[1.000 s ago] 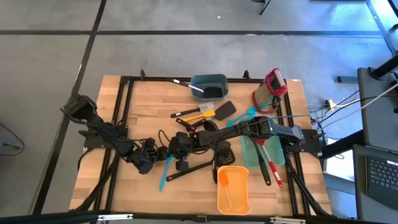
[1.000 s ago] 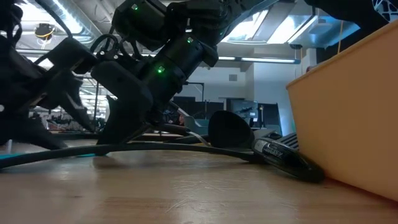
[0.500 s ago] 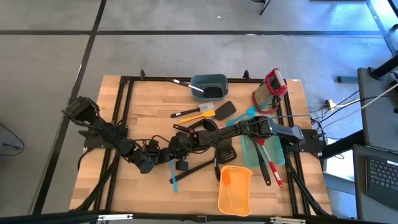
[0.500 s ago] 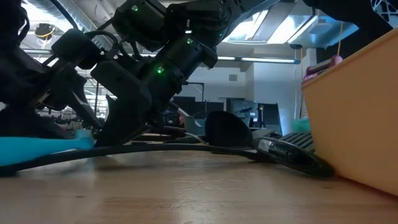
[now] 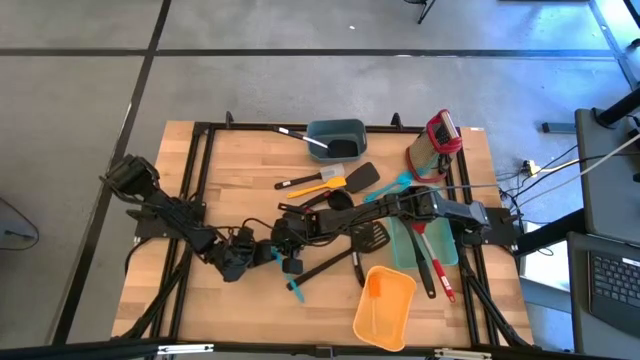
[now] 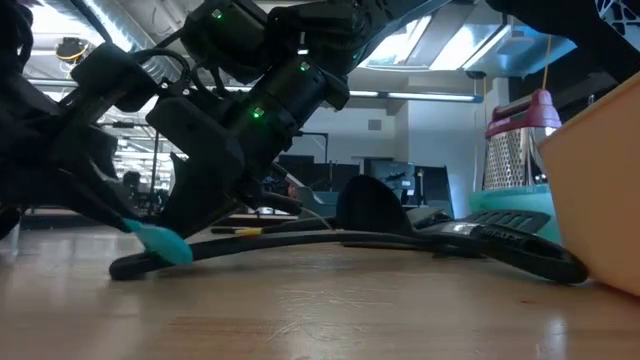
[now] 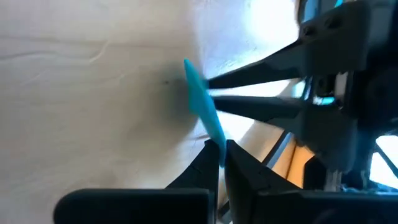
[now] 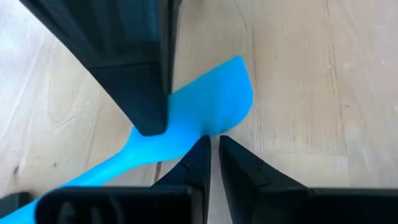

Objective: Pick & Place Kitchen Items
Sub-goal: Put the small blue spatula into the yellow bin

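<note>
From above, the left gripper [image 5: 262, 254] sits low at mid-table, pinched shut on a teal spatula [image 5: 290, 284]. The spatula's long axis slants from the gripper toward the table's near edge, free end pointing away from the arm. The right gripper [image 5: 283, 240] is just beside the left one, almost touching it, its fingers nearly closed. A black turner [image 5: 345, 254] lies just beyond the spatula, handle running diagonally away from both grippers up to its slotted head. Right of the turner's handle, toward the near edge, sits an orange bin [image 5: 384, 308], tilted. A teal tray [image 5: 405, 247] lies beyond the turner's head, a grey-blue bin [image 5: 337, 138] at the far edge, and a red-topped grater [image 5: 438, 140] near the far right corner.

At table height, the spatula's teal end [image 6: 160, 240] is just above the wood below the dark gripper bodies, with the turner's handle stretching level toward the orange bin.

The left wrist view shows its fingers [image 7: 239, 168] clamped tight on the teal spatula [image 7: 202, 106], which points straight out ahead.

The right wrist view shows its fingertips [image 8: 200, 155] with only a slit between them, holding nothing, the teal blade [image 8: 208, 106] just in front.
</note>
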